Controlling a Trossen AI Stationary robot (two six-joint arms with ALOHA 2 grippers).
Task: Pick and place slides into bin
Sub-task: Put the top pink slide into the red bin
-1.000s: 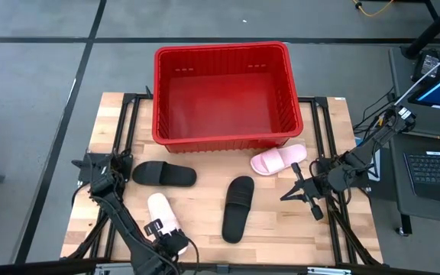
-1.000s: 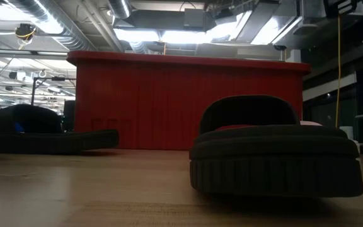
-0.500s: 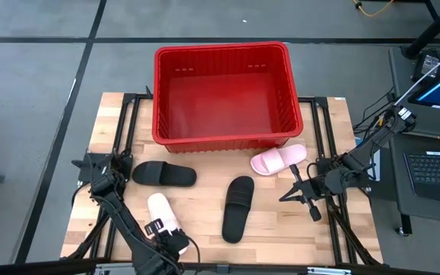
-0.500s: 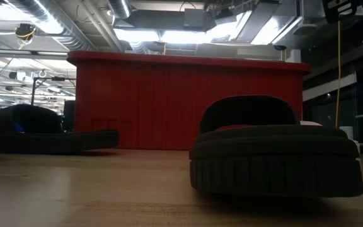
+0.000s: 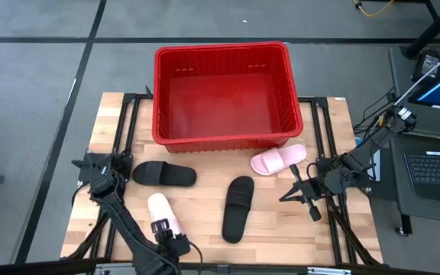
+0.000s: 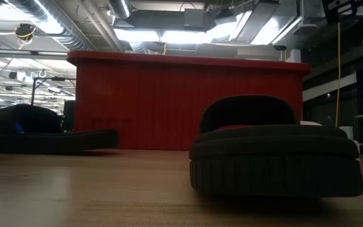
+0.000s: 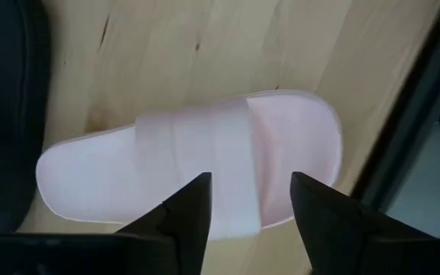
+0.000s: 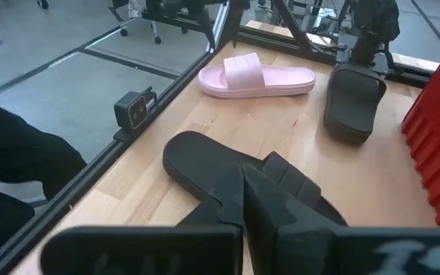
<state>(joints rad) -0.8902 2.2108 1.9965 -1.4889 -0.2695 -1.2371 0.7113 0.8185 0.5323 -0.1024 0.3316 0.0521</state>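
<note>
The red bin point(image 5: 224, 95) stands at the table's far middle. Two pale pink slides and two black ones lie flat on their soles in front of it: a black slide point(image 5: 164, 174) at the left, a pink slide point(image 5: 161, 209) nearer the front, a black slide point(image 5: 237, 208) in the middle, and a pink slide point(image 5: 279, 159) by the bin's right corner. My left gripper point(image 7: 250, 200) is open above the near pink slide point(image 7: 197, 164), its fingers either side of the strap's near part. My right gripper point(image 5: 300, 192) is shut with nothing in it, right of the middle black slide point(image 8: 243, 179). My left gripper points down over the pink slide's strap point(image 7: 231, 153), with its open fingers point(image 7: 193, 210) above the slide. They do not touch the slide.
Black frame rails point(image 5: 128, 130) run along the table's left and right sides. A desk with a laptop point(image 5: 434, 172) stands past the right edge. Bare wood point(image 5: 277, 225) lies between the middle black slide and my right gripper. In the low view the middle black slide point(image 6: 276, 151) stands in front of the bin point(image 6: 169, 101).
My left gripper has shifted slightly over the near end of the near pink slide. All the slides and the bin lie where they were. My right gripper has barely moved.
</note>
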